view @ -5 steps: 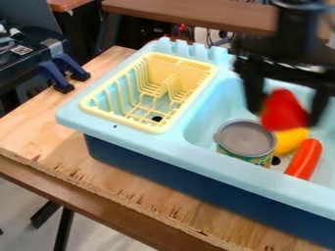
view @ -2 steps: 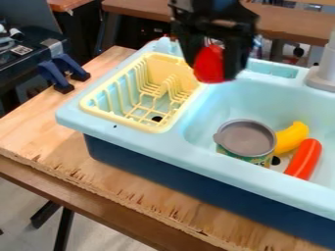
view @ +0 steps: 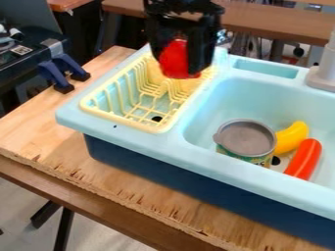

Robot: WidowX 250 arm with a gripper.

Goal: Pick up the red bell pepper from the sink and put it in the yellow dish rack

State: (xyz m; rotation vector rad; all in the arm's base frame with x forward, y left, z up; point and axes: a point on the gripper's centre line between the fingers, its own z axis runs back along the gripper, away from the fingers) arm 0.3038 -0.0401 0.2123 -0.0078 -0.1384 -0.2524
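Over the back part of the yellow dish rack (view: 155, 129), a smooth, solid red object (view: 173, 60) with a rounded underside sits clamped between the fingers of the black gripper (view: 178, 63). The gripper hangs down from the top edge, upright, its fingers closed on the object's sides. Right of the rack, the pale blue sink (view: 222, 105) contains a can (view: 245, 139).

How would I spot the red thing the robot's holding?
Find the blue toy sink, then its yellow dish rack. Seen over the rack's far end, black jaws hold a chunky red object, stubbier than the slender orange-red toy in the basin.
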